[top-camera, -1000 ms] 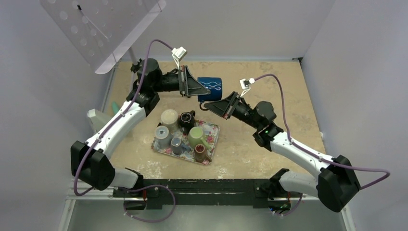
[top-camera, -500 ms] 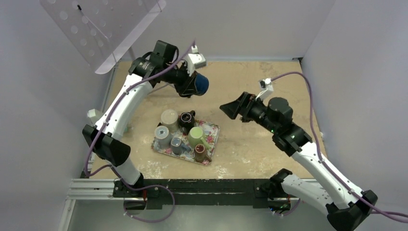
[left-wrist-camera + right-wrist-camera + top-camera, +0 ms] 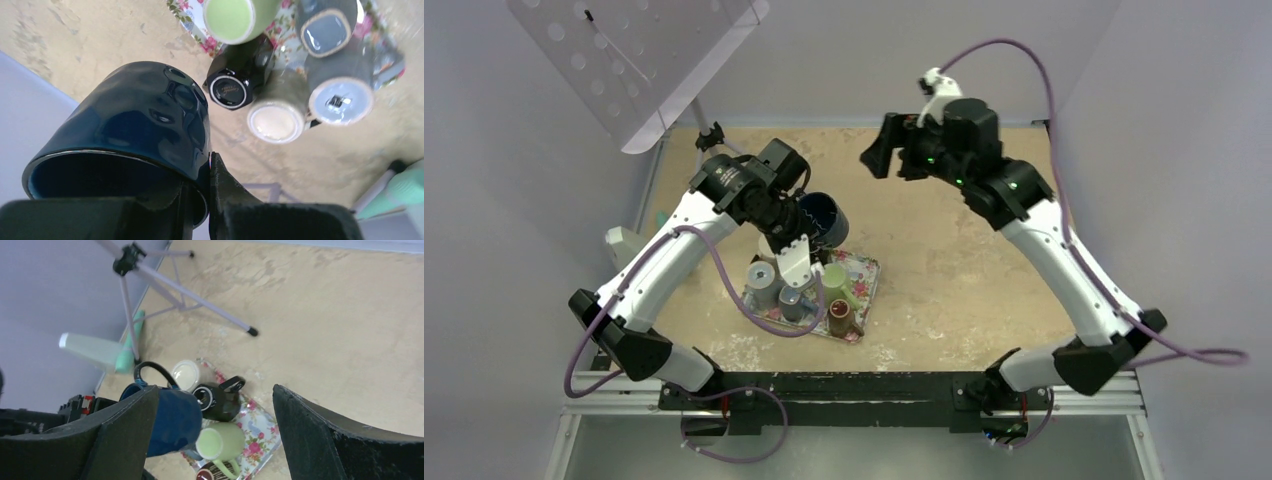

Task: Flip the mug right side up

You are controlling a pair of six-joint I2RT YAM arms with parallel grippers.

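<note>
My left gripper (image 3: pixel 812 230) is shut on the rim of the dark blue mug (image 3: pixel 826 214), which hangs in the air. The mug sits just above the back edge of the floral tray (image 3: pixel 865 289). In the left wrist view the mug (image 3: pixel 140 115) fills the near left, its mouth toward the camera and its base tilted down at the table. One finger of the left gripper (image 3: pixel 200 195) is inside the rim and one outside. My right gripper (image 3: pixel 880 152) is raised at the back, open and holding nothing. The right wrist view looks down between the right gripper's (image 3: pixel 216 390) fingers at the mug (image 3: pixel 172 420).
The tray (image 3: pixel 261 434) carries several upturned mugs: a green one (image 3: pixel 832 283), a cream one (image 3: pixel 776 243), a black one (image 3: pixel 235 75) and grey ones (image 3: pixel 762 284). A perforated white panel (image 3: pixel 639 60) on a tripod (image 3: pixel 200 302) stands back left. A pale green bottle (image 3: pixel 624 245) lies by the left wall.
The right gripper opened, left the mug and rose toward the back. The left arm swung the mug round and brought it forward and down over the tray's back edge.
</note>
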